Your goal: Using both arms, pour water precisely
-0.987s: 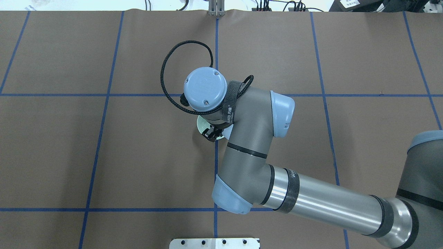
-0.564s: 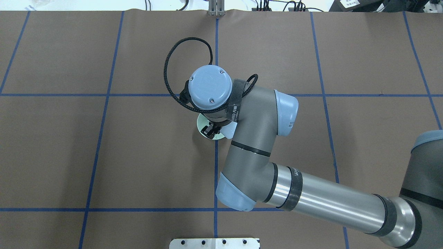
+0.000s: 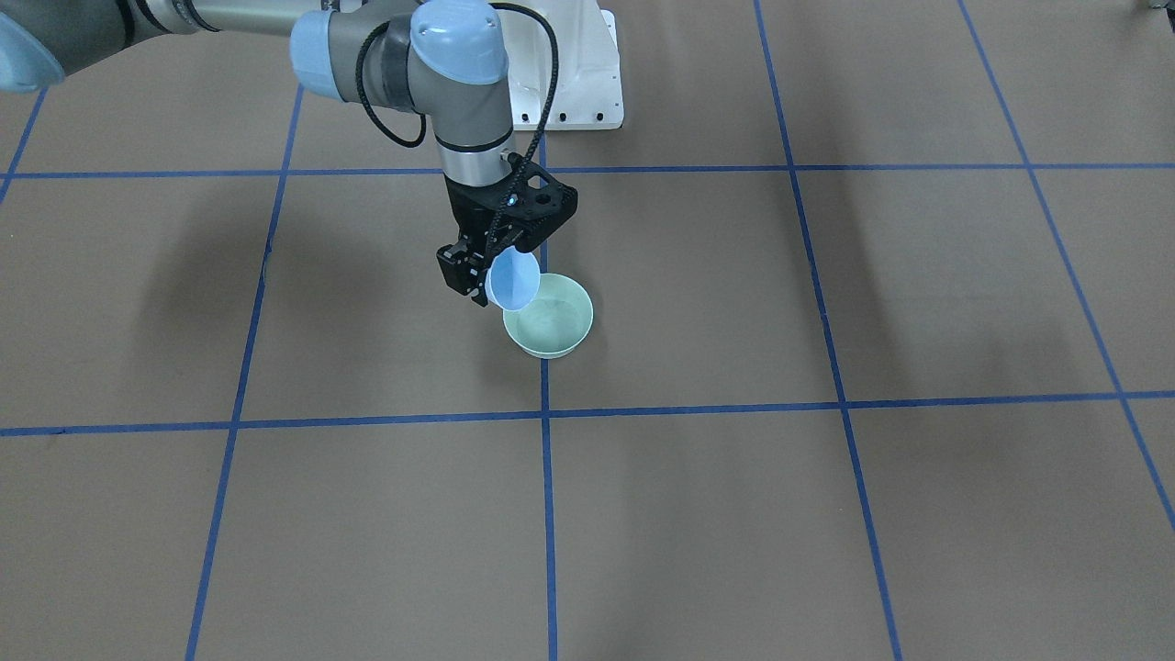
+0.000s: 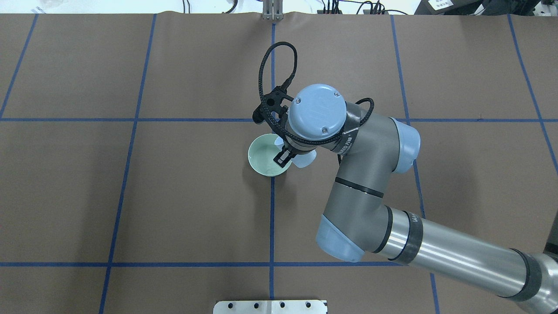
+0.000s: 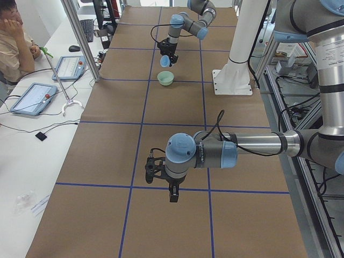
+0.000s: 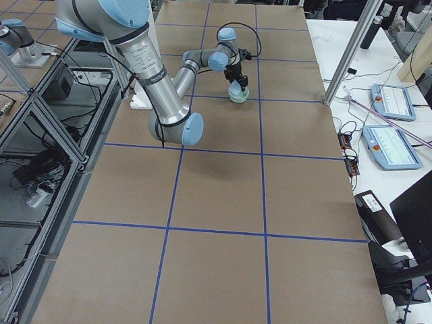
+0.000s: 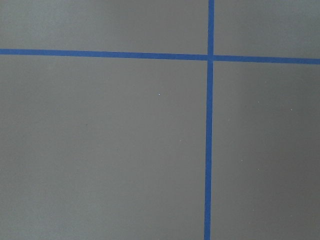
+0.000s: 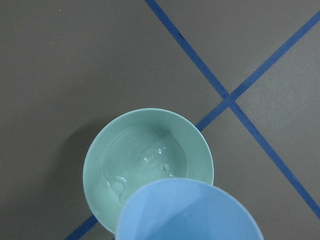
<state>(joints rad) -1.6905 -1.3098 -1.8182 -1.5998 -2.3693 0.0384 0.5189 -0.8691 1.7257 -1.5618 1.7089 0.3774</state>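
Overhead: right gripper [image 4: 282, 157], clamped on cup [image 4: 305, 159], is still partly over bowl [image 4: 260, 153].
Water inside; pour likely ending. Left gripper [image 5: 173, 196]: empty; whether open, can't tell.

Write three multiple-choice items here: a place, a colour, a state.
1. Where is the blue cup?
A. In the right gripper, above the bowl
B. Set down beside the bowl
C. Inside the bowl
2. Bowl's colour?
A. Red
B. Pale green
C. Black
3. The cup is:
A. Upright
B. Upside down
C. Tilted
Answers: 1 A, the gripper clamps it over the rim; 2 B, the wrist view shows green; 3 C, its mouth leans over the bowl.
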